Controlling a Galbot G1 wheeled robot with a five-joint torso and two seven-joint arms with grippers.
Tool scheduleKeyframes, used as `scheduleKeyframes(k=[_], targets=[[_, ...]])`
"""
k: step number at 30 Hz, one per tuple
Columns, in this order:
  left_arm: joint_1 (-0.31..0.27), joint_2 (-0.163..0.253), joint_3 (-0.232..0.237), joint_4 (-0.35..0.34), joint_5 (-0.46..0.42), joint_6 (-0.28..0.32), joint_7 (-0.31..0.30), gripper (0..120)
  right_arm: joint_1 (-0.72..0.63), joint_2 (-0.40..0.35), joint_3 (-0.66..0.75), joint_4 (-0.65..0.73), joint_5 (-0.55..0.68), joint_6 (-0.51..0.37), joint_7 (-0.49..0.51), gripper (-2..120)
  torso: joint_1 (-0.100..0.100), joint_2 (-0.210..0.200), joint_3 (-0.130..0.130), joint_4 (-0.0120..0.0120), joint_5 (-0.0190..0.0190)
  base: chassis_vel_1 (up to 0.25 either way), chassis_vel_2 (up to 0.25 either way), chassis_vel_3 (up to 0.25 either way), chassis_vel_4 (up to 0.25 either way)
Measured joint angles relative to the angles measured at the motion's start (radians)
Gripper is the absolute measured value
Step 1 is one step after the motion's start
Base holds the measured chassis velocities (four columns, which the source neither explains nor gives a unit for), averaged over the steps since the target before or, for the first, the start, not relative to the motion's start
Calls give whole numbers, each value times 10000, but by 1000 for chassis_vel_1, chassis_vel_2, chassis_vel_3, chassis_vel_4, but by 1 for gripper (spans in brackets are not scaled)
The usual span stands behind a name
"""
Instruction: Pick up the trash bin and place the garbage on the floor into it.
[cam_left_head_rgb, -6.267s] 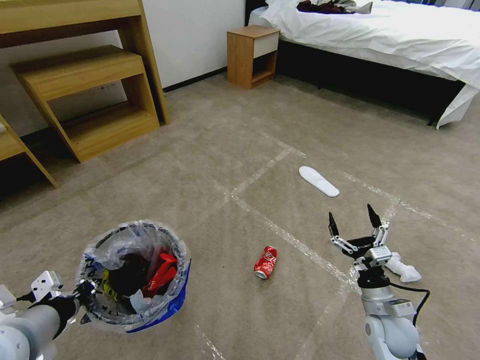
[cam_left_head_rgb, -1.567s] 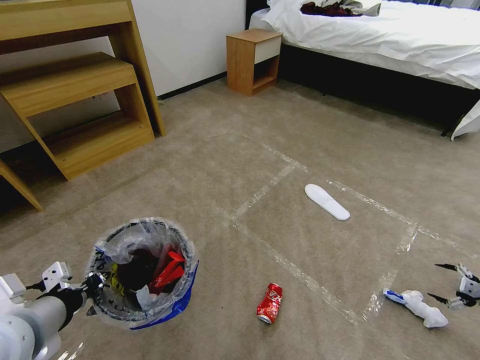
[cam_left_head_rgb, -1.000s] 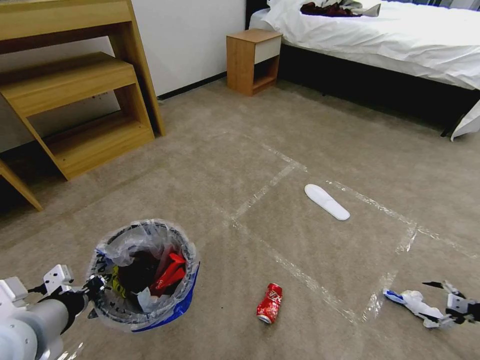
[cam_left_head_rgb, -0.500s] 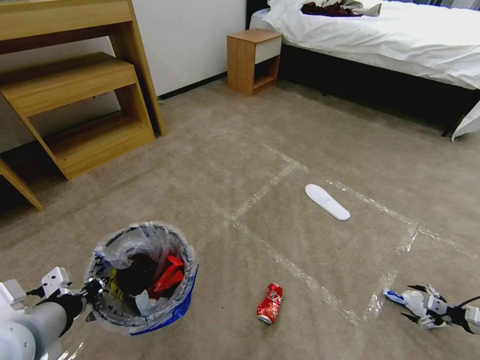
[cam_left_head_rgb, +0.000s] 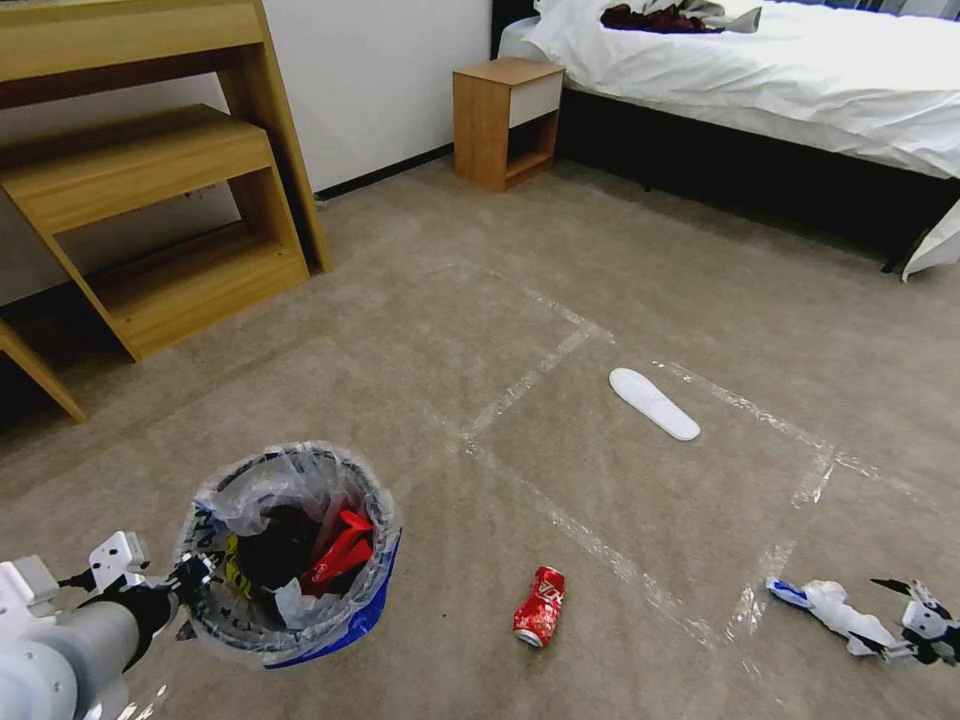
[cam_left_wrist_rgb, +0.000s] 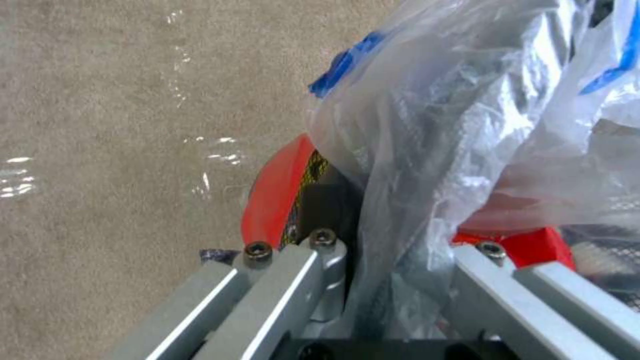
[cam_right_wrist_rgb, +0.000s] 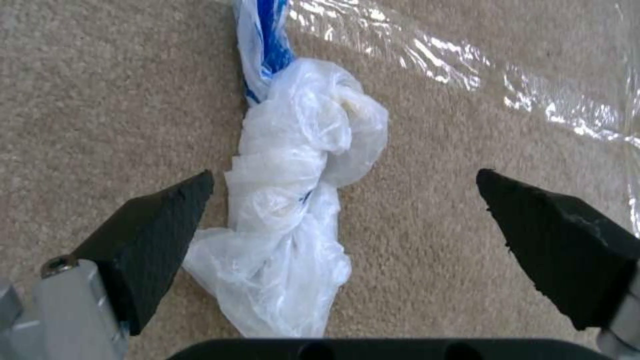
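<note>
Backing off slightly, the right gripper (cam_left_head_rgb: 905, 617) hangs spread wide beside one knotted white plastic wad (cam_left_head_rgb: 838, 616), its dark fingertips (cam_right_wrist_rgb: 157, 220) flanking it without touching. One red can (cam_left_head_rgb: 539, 606) and one white insole (cam_left_head_rgb: 654, 403) lie on the floor (cam_left_head_rgb: 560, 270). The left gripper (cam_left_head_rgb: 185, 590) pinches the trash bin (cam_left_head_rgb: 290, 553) rim.

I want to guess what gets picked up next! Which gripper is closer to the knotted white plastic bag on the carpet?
Right. The right gripper is open, right at the knotted plastic bag, not gripping it. The left gripper is far across the carpet, shut on the trash bin.
</note>
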Motion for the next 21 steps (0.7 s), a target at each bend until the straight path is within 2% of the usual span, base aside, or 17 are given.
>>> scheduleKeyframes(k=[21], targets=[[141, 136, -144, -122, -88, 0, 4, 0, 96, 540, -19, -249, 146, -185, 4, 100, 0, 0, 0, 1, 0, 0, 0, 0, 0]])
